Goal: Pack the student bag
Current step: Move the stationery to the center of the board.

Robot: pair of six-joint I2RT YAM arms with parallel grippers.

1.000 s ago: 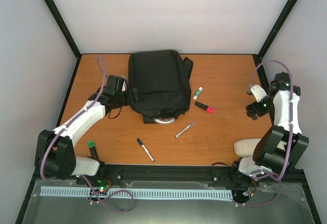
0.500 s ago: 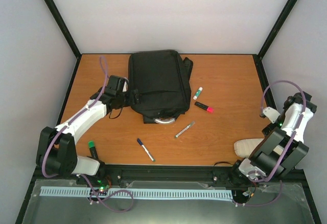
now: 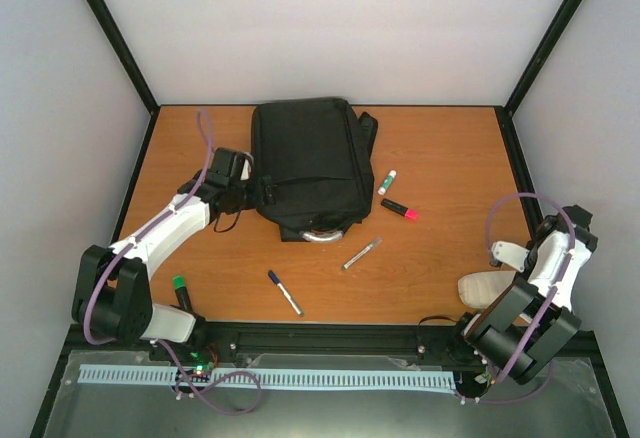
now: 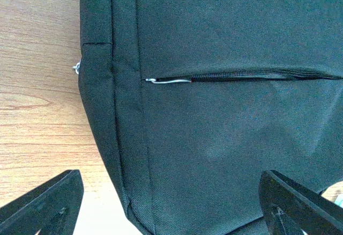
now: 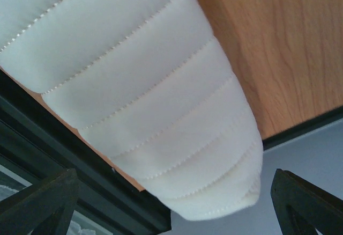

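The black student bag (image 3: 305, 166) lies flat at the back middle of the table, its grey handle (image 3: 320, 235) pointing toward me. My left gripper (image 3: 258, 190) is open at the bag's left edge. In the left wrist view the bag (image 4: 225, 138) fills the frame, its pocket zipper (image 4: 241, 76) closed with the metal pull (image 4: 166, 80) at the left end, and my left gripper (image 4: 171, 208) is spread wide above the fabric. My right gripper (image 3: 503, 261) is folded back at the near right, open over the beige quilted pouch (image 3: 485, 286); the right wrist view shows the pouch (image 5: 139, 95) beneath my right gripper (image 5: 171, 205).
Loose on the table are a white marker with a green cap (image 3: 387, 181), a black and red marker (image 3: 398, 209), a silver pen (image 3: 361, 253), a blue pen (image 3: 285, 292) and a green-capped marker (image 3: 181, 293). The pouch lies just inside the table's near edge (image 5: 300, 125).
My right arm has pulled back and down from the right side of the table to the near right corner, over the beige pouch. The left arm has barely moved.
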